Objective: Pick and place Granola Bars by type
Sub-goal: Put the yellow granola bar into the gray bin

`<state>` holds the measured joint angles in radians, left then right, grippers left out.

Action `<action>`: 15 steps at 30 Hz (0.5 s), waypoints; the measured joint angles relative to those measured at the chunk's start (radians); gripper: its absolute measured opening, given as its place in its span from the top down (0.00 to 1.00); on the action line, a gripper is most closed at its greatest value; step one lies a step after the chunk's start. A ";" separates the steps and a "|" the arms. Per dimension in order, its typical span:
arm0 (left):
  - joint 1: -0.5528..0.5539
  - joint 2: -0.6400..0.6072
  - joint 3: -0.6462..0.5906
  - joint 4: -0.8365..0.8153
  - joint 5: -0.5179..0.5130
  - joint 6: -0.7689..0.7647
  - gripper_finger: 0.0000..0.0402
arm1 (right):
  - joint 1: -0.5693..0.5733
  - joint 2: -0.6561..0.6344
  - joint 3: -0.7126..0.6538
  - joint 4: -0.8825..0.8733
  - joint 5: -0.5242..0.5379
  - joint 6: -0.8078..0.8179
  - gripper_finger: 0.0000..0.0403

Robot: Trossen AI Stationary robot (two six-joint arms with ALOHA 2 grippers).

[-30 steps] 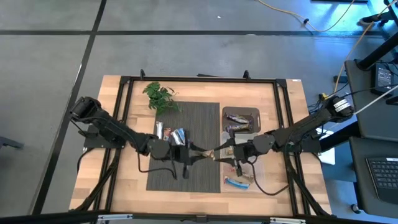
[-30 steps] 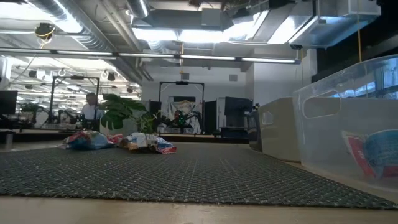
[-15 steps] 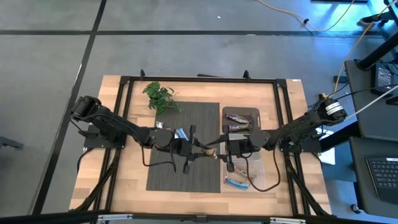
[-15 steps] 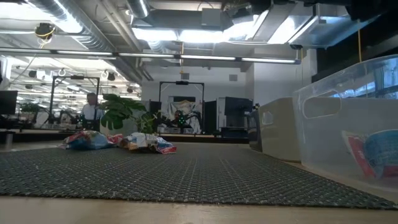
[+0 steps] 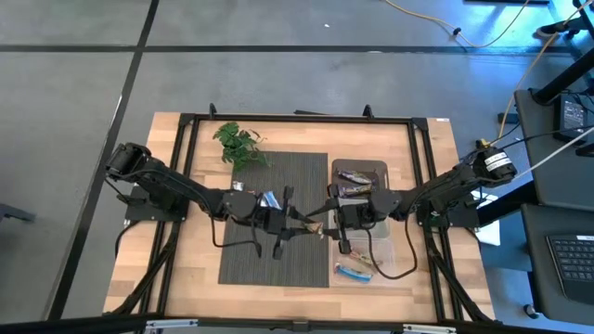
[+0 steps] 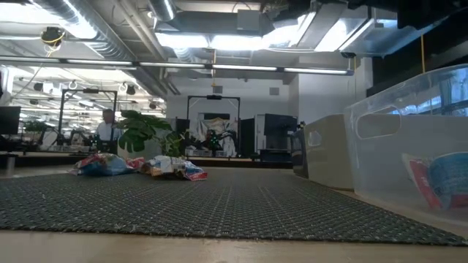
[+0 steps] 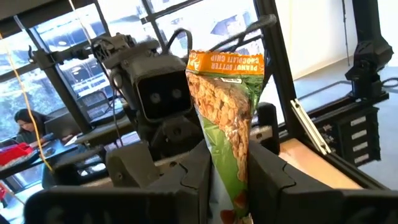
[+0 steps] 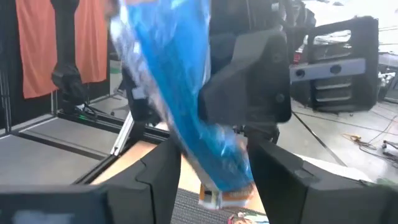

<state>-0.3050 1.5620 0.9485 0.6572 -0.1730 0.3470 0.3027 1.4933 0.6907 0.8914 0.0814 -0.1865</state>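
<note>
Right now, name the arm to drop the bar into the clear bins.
Right: the right gripper waits, part open and empty, beside the clear bins; the left gripper, gripping an orange-green bar, is over the mat.

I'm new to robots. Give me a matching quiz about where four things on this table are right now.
Things:
1. green leafy sprig
2. purple-brown wrapped bars
3. green-and-orange wrapped bar
4. blue-white wrapped bar

Places:
A. gripped by the left pincer
B. on bare wood by the dark woven mat's far corner
C. in the near clear bin
D. in the far tray beside the mat

Pairs: 1-B, 2-D, 3-A, 4-C
</note>
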 joint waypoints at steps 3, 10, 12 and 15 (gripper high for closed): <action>0.000 0.000 0.001 0.006 0.001 0.012 0.82 | 0.000 0.000 0.000 -0.002 -0.020 0.001 0.56; 0.000 0.000 0.001 0.006 0.018 0.023 0.83 | 0.000 0.010 0.000 0.013 -0.031 -0.003 0.66; 0.000 0.000 0.001 0.005 0.019 0.023 0.83 | 0.000 0.028 0.000 0.040 -0.032 -0.006 0.68; 0.005 0.000 0.000 0.000 0.029 0.012 0.83 | 0.001 0.061 0.001 0.088 -0.031 -0.032 0.69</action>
<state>-0.3001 1.5620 0.9489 0.6572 -0.1443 0.3593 0.3035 1.5541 0.6914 0.9795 0.0502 -0.2186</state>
